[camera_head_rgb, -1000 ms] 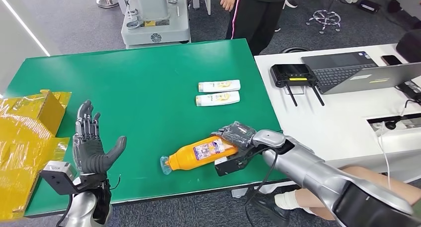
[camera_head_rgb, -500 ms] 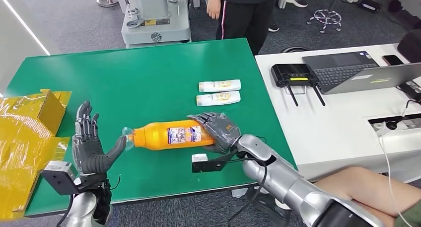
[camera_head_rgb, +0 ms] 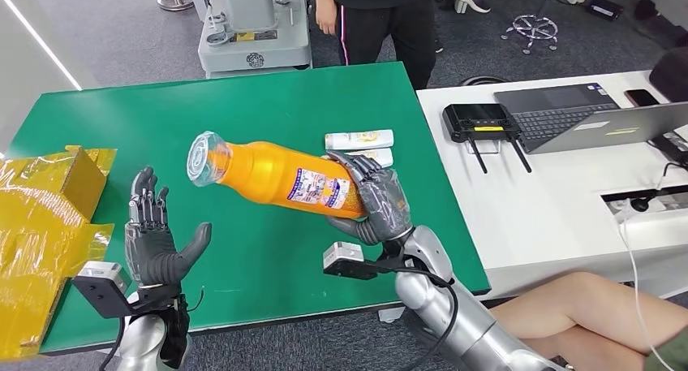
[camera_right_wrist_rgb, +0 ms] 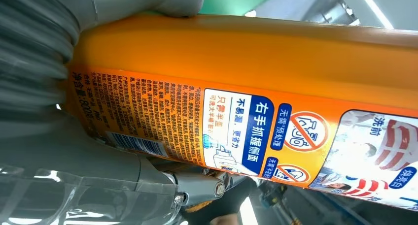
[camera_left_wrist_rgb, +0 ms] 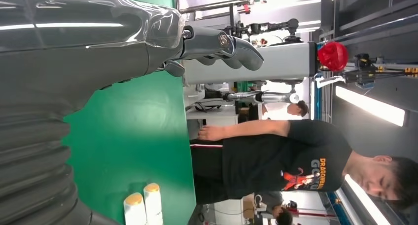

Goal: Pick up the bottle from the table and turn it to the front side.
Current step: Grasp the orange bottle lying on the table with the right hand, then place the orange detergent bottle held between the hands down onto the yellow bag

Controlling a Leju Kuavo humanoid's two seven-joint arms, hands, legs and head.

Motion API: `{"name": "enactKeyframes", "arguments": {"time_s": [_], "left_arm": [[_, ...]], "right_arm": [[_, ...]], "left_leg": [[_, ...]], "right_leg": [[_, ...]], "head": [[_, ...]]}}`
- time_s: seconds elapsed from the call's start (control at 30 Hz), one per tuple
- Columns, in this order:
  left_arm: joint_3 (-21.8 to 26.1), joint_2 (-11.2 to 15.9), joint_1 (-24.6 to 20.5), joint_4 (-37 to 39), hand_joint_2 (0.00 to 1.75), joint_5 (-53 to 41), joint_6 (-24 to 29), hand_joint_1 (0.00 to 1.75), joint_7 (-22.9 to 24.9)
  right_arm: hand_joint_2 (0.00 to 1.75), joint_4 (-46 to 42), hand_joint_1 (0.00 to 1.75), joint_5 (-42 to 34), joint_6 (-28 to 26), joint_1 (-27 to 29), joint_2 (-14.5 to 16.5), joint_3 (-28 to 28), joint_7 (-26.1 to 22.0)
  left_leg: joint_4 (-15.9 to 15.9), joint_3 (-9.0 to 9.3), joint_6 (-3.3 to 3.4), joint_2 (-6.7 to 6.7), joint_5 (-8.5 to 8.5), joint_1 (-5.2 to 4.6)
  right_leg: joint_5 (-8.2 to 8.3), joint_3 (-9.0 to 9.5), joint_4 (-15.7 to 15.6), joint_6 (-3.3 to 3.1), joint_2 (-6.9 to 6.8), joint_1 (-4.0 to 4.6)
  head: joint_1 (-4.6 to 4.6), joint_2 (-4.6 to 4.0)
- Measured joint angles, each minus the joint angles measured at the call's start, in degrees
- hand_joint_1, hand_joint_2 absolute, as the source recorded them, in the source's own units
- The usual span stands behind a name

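Green tabletop (camera_head_rgb: 243,127) is stretching out ahead of both arms, with a white desk beyond the right arm carrying a laptop (camera_head_rgb: 584,115) and a black router (camera_head_rgb: 479,121), and a person in dark clothes (camera_head_rgb: 381,22) standing at the far edge. Yellow packaging (camera_head_rgb: 40,217) is lying outboard of the left hand.

Clear of the table, the orange bottle (camera_head_rgb: 276,174) is being gripped at its base end by the right hand (camera_head_rgb: 373,200), fingers wrapping its labelled body. In the right wrist view the bottle's printed label (camera_right_wrist_rgb: 236,131), with barcode and fine text, is facing the palm side.

Its long axis is running from the right hand across towards the left hand, tilting upward, so the clear capped neck (camera_head_rgb: 204,156) is pointing up and away, above and just beyond the left hand's fingertips.

That left hand (camera_head_rgb: 158,245) is waiting upright with fingers spread, holding nothing, and is the nearer one to the cap end.

Two small white bottles (camera_head_rgb: 357,148) are lying just beyond the right hand.
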Motion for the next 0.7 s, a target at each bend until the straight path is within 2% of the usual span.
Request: {"name": "enactKeyframes", "arguments": {"time_s": [0.27,0.33,0.4,0.47,0.53,0.7], "left_arm": [[0.0,-0.1,0.0,0.4,1.75,0.0,0.4,0.00,0.1],[0.0,-0.2,0.0,0.4,1.75,0.0,0.4,0.00,0.2],[0.0,-0.2,0.0,0.4,1.75,-0.1,0.3,0.00,0.3],[0.0,-0.2,-0.1,0.4,1.75,-0.3,0.1,0.00,0.6],[0.0,-0.3,-0.3,0.4,1.75,-0.5,0.0,0.00,0.8],[-0.1,-0.6,-0.7,0.4,1.75,-0.6,-0.1,0.00,1.0]], "right_arm": [[1.75,-2.5,1.75,-5.7,-2.7,2.3,1.1,-1.9,-4.1],[1.75,-2.7,1.75,-8.3,-1.8,2.4,1.6,-2.3,-4.9],[1.75,-2.7,1.75,-14.6,3.7,2.6,2.2,-3.0,-5.3],[1.75,-2.2,1.75,-22.5,11.8,2.6,2.9,-3.6,-5.4],[1.75,-1.1,1.75,-27.0,17.1,2.6,3.6,-4.2,-5.4],[1.75,0.9,1.75,-29.2,19.8,2.6,4.8,-5.1,-5.5]], "left_leg": [[0.0,-0.01,0.00,0.01,0.00,0.00],[0.0,-0.01,0.00,0.02,0.00,0.00],[0.0,-0.01,0.00,0.02,0.00,0.00],[0.0,-0.01,0.00,0.02,0.00,0.01],[0.0,-0.01,-0.01,0.01,0.01,0.01],[0.0,-0.02,-0.01,0.01,0.01,0.01]], "right_leg": [[0.00,-0.02,0.0,0.00,0.01,0.00],[0.00,-0.02,0.0,0.00,0.01,0.00],[0.00,-0.02,0.0,0.00,0.01,0.00],[0.00,-0.03,0.0,0.00,0.01,0.00],[0.00,-0.03,0.0,0.00,0.01,0.00],[0.00,-0.03,0.0,0.00,0.01,0.00]], "head": [[0.00,-0.01],[0.01,0.00],[0.01,0.00],[0.00,0.00],[-0.01,0.00],[0.00,0.00]]}}
